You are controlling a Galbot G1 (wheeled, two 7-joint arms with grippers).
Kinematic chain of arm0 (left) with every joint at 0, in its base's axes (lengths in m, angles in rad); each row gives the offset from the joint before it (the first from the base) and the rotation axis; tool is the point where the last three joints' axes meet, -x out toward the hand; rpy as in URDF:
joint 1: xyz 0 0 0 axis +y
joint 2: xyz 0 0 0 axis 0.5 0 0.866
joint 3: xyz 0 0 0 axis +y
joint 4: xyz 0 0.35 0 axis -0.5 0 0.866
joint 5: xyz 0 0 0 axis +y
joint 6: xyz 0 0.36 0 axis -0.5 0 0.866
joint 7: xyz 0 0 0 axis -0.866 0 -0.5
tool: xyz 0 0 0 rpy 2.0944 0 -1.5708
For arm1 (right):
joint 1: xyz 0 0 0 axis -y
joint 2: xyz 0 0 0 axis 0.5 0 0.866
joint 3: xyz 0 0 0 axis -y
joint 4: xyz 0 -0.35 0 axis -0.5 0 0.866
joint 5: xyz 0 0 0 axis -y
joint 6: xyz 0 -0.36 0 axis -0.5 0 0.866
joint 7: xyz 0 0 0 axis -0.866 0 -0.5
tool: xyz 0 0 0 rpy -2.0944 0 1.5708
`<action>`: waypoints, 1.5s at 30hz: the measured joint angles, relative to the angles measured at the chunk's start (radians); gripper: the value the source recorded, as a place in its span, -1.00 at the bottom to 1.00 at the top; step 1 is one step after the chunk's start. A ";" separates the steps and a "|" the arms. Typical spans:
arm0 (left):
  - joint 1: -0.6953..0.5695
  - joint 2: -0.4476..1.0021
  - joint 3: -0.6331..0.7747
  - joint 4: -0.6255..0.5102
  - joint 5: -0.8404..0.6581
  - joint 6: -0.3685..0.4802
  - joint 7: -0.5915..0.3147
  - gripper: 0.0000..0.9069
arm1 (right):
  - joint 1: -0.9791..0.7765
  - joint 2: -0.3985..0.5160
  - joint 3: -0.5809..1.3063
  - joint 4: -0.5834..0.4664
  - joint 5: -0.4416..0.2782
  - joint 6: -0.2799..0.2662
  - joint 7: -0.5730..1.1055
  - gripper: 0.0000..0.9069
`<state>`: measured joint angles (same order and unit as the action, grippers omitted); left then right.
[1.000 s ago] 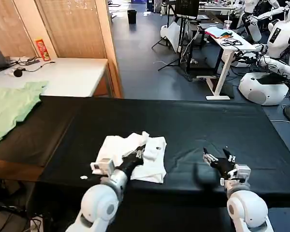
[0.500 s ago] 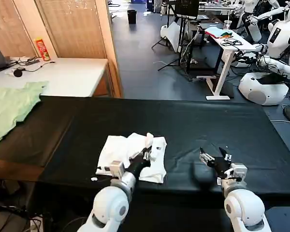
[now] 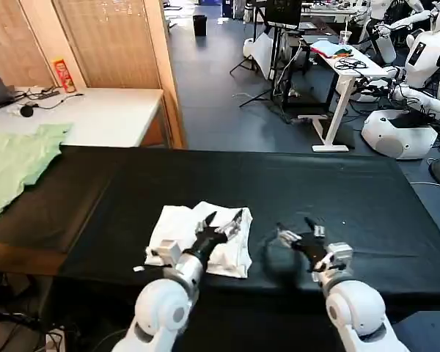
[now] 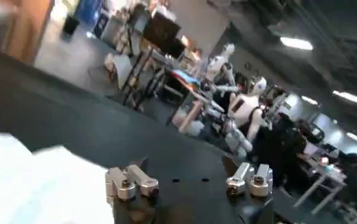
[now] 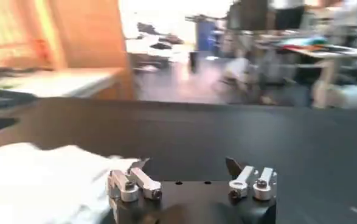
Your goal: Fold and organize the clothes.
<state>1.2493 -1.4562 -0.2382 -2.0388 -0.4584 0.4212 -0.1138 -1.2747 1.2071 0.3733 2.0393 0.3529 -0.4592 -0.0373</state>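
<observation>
White T-shirt (image 3: pixel 194 238) lies folded in a fairly flat, roughly rectangular stack on the black table (image 3: pixel 337 191), close to the near edge and left of its middle; no print visible from the head view, only plain white cloth with creases. Left gripper (image 3: pixel 221 226) sits over the stack's right-hand part, fingers spread apart, nothing clamped between them; from the left wrist view both fingertips stand open with white cloth (image 4: pixel 32 182) just beside and below. Whether the pads touch the fabric, cannot tell. Right gripper (image 3: pixel 302 236) hovers over bare table just right of the shirt, also spread wide and empty; the right wrist view looks across to the shirt's edge (image 5: pixel 44 176), so it appears aimed at the garment. Judgement: the 2 open grippers flanking the right side suggest a setup for pinching that edge. Light green garment (image 3: pixel 18 165) hangs over the far-left corner, well apart.
</observation>
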 joint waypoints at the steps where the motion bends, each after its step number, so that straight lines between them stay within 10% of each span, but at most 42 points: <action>1: 0.004 0.014 -0.014 0.001 0.012 -0.001 0.000 0.94 | 0.003 -0.004 -0.023 0.000 -0.006 0.000 -0.005 0.94; 21: 0.074 0.077 -0.125 0.011 0.090 -0.027 -0.002 0.94 | -0.081 -0.002 -0.150 0.010 -0.197 -0.078 0.084 0.91; 45: 0.082 0.053 -0.336 0.104 -0.357 -0.037 -0.006 0.94 | -0.275 0.118 -0.046 0.194 -0.117 -0.013 0.121 0.94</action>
<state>1.3311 -1.4030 -0.5746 -1.9352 -0.8150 0.3844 -0.1203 -1.5502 1.3254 0.3277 2.2332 0.2362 -0.4722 0.0841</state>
